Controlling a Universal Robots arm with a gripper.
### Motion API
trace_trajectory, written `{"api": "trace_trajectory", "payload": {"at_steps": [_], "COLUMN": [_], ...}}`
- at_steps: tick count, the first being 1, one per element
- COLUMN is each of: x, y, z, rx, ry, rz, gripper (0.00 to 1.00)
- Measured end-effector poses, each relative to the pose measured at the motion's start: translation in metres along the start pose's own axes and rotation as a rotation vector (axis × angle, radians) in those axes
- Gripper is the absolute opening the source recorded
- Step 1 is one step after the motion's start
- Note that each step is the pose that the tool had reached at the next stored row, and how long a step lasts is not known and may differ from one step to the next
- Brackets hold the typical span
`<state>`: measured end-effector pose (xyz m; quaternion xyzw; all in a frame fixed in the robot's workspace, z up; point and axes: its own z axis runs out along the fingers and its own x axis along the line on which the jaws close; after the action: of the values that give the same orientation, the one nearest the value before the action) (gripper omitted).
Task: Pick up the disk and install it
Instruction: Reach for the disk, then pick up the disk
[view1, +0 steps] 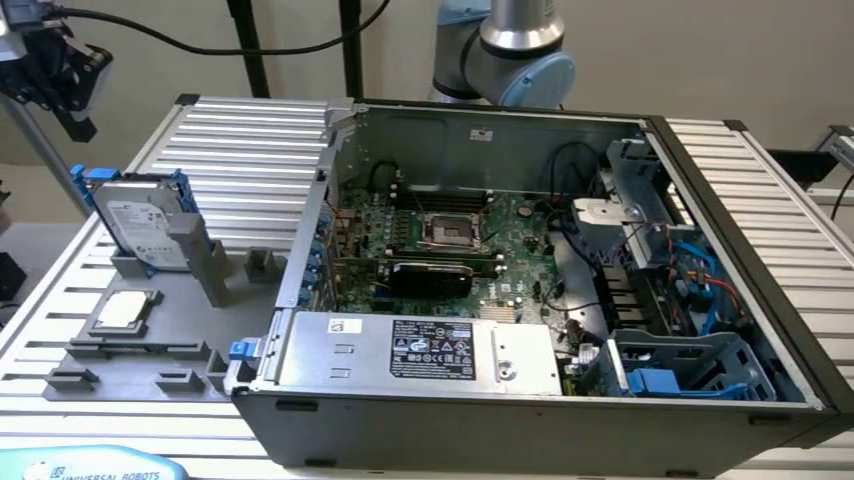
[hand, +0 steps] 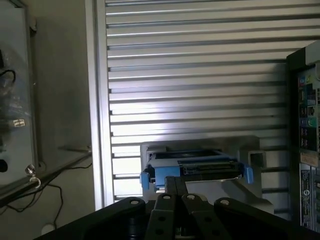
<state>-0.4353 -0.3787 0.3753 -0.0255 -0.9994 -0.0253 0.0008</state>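
Note:
The disk (view1: 140, 225) is a silver-grey drive with a white label and a blue frame. It stands on edge in a grey holder (view1: 200, 262) on the slatted table, at the exterior view's left. My gripper (view1: 78, 115) hangs in the air above and to the left of it, apart from it. In the wrist view the gripper (hand: 175, 184) is shut with nothing between its fingers. Past the fingertips the disk (hand: 195, 167) shows edge-on with its blue corners.
An open computer case (view1: 747, 200) lies on the table (view1: 254, 140) beside the holder, with the motherboard and a silver power supply (view1: 427, 350) inside. A blue-grey drive bay (view1: 694, 365) sits at its near right corner. A small square chip (view1: 120, 312) rests on the grey fixture.

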Motion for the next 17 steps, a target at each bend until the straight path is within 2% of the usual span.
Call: {"api": "trace_trajectory", "payload": {"at_steps": [1, 4, 17], "x": [0.0005, 0.001, 0.001], "y": [0.0, 0.0001, 0.0001], "z": [0.0, 0.0002, 0.0002], "rx": [0.0002, 0.0003, 0.0003], "ry": [0.0023, 0.0044, 0.0045], "rz": [-0.006, -0.02, -0.021], "gripper": [0.11, 0.11, 0.11]}}
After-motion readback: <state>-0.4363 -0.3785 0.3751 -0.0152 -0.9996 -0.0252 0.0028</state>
